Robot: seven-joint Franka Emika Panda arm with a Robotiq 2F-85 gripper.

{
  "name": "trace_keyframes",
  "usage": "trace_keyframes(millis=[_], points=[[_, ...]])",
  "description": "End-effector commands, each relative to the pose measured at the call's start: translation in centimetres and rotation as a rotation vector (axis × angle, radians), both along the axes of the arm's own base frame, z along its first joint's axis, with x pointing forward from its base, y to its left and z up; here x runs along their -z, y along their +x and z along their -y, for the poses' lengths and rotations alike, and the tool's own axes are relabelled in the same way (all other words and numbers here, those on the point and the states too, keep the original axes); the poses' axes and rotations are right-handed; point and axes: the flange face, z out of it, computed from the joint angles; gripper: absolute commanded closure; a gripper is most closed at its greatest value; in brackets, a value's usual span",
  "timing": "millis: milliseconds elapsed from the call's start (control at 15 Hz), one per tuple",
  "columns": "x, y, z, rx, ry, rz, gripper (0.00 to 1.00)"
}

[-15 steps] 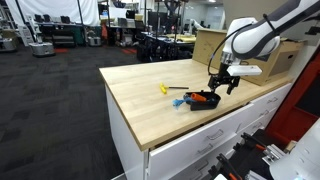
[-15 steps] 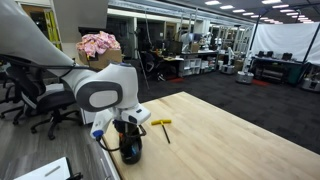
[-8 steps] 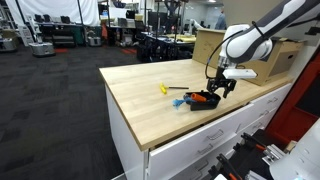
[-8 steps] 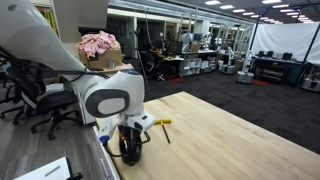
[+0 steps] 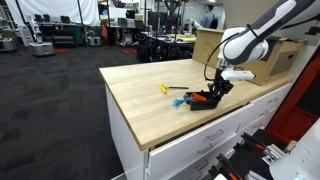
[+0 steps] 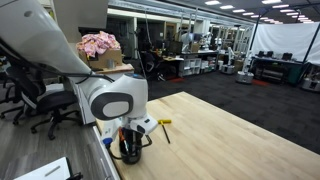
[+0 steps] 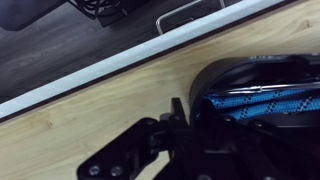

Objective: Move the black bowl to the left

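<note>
The black bowl (image 5: 203, 99) sits near the right end of the wooden worktop, showing orange-red inside. In the wrist view the bowl's dark rim (image 7: 250, 72) curves around a blue mesh-patterned item (image 7: 255, 102) lying in it. My gripper (image 5: 215, 91) hangs straight down over the bowl's right edge. Its dark fingers straddle the rim, one finger (image 7: 178, 112) outside the wall and the other inside, pinched close on it. In an exterior view the gripper (image 6: 130, 143) reaches down onto the bowl (image 6: 130, 153) at the table's near corner.
A small yellow object (image 5: 164, 88) lies left of the bowl, with a thin dark stick beside it. A big cardboard box (image 5: 207, 45) stands behind the arm. The worktop edge (image 7: 110, 72) runs close past the bowl. Bare wood (image 5: 140, 95) stretches to the left.
The jaws have drawn in from wide open to close around the bowl's rim. The arm has sunk slightly; the bowl has not shifted.
</note>
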Motion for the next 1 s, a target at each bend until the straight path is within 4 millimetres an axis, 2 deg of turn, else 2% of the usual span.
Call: trace_keyframes(millis=[0, 333, 533, 933], points=[[0.8, 0.7, 0.5, -0.001, 0.022, 0.000, 0.99], [0.3, 1.2, 0.7, 0.062, 0.084, 0.019, 0.99], [-0.1, 1.6, 0.1, 0.088, 0.097, 0.035, 0.98], [-1.8, 4.0, -3.4, 0.052, 0.086, 0.072, 0.98]])
